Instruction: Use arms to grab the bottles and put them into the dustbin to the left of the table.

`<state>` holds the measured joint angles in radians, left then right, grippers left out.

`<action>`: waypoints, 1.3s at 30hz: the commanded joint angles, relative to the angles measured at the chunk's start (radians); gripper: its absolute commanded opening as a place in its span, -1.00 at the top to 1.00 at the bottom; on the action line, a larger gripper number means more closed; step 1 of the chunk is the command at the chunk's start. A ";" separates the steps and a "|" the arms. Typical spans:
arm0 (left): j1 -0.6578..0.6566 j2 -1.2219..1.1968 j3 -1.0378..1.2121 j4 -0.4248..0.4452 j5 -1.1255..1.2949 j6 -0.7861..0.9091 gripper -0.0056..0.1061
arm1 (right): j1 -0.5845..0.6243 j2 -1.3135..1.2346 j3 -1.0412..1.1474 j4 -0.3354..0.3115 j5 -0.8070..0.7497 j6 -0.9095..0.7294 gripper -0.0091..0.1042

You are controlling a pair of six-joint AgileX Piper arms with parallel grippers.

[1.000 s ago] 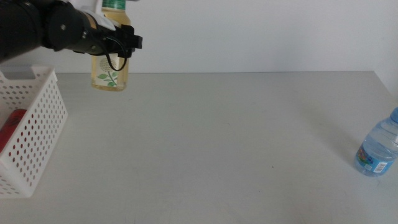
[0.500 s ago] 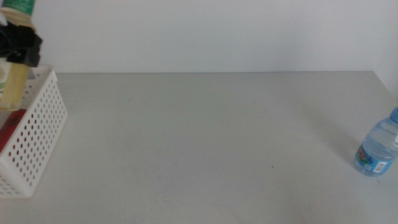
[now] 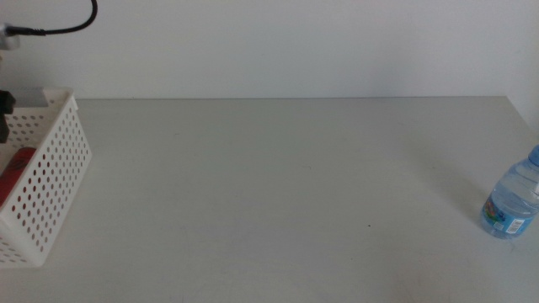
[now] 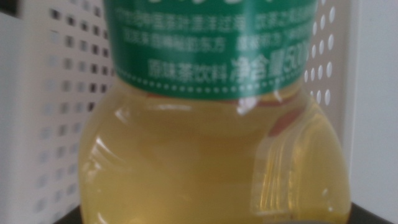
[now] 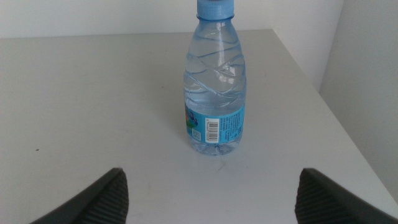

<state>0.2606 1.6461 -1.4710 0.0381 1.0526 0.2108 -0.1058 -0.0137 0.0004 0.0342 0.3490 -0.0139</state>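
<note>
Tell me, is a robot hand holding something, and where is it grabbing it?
The left gripper has the tea bottle right up against its camera, by the dustbin, but its jaws are hidden, so the hold cannot be told. The right gripper is open, holding nothing, facing the water bottle.

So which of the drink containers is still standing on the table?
The water bottle, clear blue with a blue cap, upright near the table's right edge. The tea bottle fills the left wrist view; the red can lies in the dustbin.
</note>
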 commanded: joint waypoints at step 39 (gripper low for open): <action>-0.001 0.099 -0.047 -0.095 -0.065 0.072 -0.77 | -0.003 -0.021 -0.025 -0.009 -0.078 -0.012 -0.48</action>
<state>0.2608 1.8240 -1.4877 -0.0365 1.0066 0.2948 -0.1058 -0.0137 0.0004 0.0342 0.3490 -0.0139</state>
